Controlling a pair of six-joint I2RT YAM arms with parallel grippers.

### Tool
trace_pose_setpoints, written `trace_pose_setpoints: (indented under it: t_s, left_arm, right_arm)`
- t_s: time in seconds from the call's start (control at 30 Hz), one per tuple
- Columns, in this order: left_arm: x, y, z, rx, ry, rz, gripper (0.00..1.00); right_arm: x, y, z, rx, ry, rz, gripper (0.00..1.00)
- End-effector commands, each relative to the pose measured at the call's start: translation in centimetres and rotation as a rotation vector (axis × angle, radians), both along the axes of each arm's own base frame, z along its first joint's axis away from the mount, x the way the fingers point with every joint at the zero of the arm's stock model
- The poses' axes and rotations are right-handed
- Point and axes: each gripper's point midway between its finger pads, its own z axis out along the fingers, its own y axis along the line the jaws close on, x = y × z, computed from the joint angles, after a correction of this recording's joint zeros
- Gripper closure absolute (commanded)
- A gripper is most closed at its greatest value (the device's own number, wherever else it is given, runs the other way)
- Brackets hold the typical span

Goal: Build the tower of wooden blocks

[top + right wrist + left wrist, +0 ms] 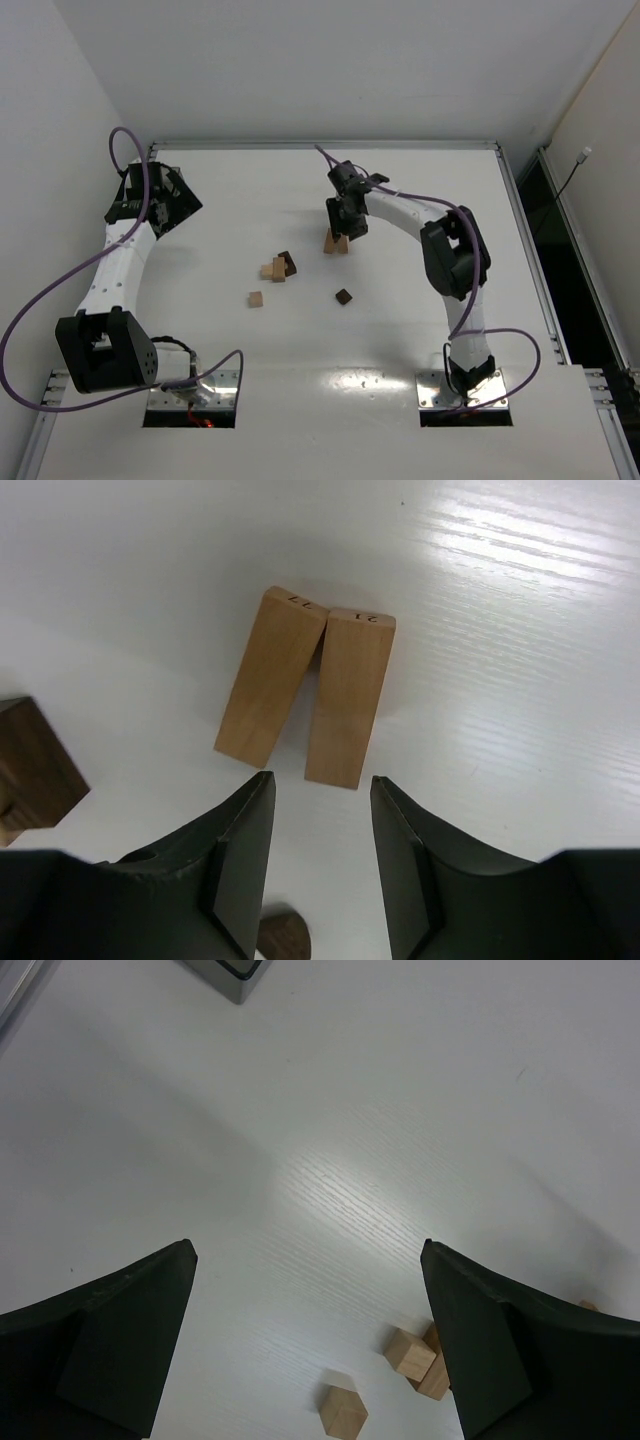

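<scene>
Right gripper (322,798): jaws a narrow gap apart, nothing between them, tips hanging just short of the near ends of the bars.
Base pieces: two light tan wooden bars, left bar (270,675) and right bar (348,695), touching at the far ends and splayed at the near ends. Cannot tell whether they lie flat or lean on end.
Wood block tower: nothing stacked yet. This pair looks like its footing, far-centre on the white table (250,180).
Close neighbour: dark brown wooden block (35,760), left of the left finger, apart from the bars.
Loose stock: mixed tan-and-dark cluster of blocks (279,267), lone tan cube (256,298), lone dark brown cube (344,296), all nearer the bases.
Left gripper (308,1248): wide open, empty, well apart at the far left.
Risk: finger tips sit close to the bar ends, so a sideways drift while lifting would widen the splay.
Risk: an uneven pair gives the next block a crooked seat, and it may tip off.
</scene>
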Motion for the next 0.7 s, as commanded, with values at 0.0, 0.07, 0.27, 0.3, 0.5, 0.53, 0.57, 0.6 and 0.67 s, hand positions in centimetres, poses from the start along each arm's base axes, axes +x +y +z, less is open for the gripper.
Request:
trace_pose_setpoints:
  t_s: [0.0, 0.07, 0.27, 0.3, 0.5, 0.53, 0.57, 0.6, 0.67]
  left_arm:
    - [0.9, -0.4, 1.6, -0.011, -0.062, -0.011, 0.06]
    - [0.9, -0.4, 1.6, -0.011, -0.062, -0.011, 0.06]
    - [1.1, -2.9, 0.6, -0.031, -0.045, -0.136, 0.09]
    - [1.6, -4.6, 0.9, -0.029, -0.065, -0.202, 0.12]
    - [2.3, -13.0, -0.9, 0.028, -0.024, -0.506, 0.35]
    - [2.3, -13.9, -1.7, 0.026, -0.005, -0.529, 0.38]
    - [2.2, -14.6, -2.4, 0.025, 0.015, -0.549, 0.42]
    - [2.7, -15.1, -2.3, 0.038, 0.014, -0.555, 0.52]
    - [3.1, -17.5, -4.3, 0.055, 0.07, -0.606, 0.65]
  right_arm:
    - [1.0, 0.1, 5.2, 0.065, -0.099, -0.004, 0.6]
    - [0.9, 0.0, 6.5, 0.074, -0.124, 0.006, 0.59]
    - [2.5, -3.7, 7.0, -0.051, -0.197, -0.046, 0.75]
    - [2.6, -4.8, 6.6, -0.073, -0.195, -0.057, 0.76]
    - [2.3, -8.7, 4.4, -0.184, -0.168, -0.062, 0.73]
    - [2.5, -9.2, 4.7, -0.185, -0.177, -0.064, 0.73]
    - [2.1, -9.9, 4.0, -0.194, -0.159, -0.071, 0.73]
    - [1.7, -9.8, 4.2, -0.183, -0.156, -0.066, 0.73]
    - [1.1, -10.1, 3.8, -0.19, -0.142, -0.064, 0.73]
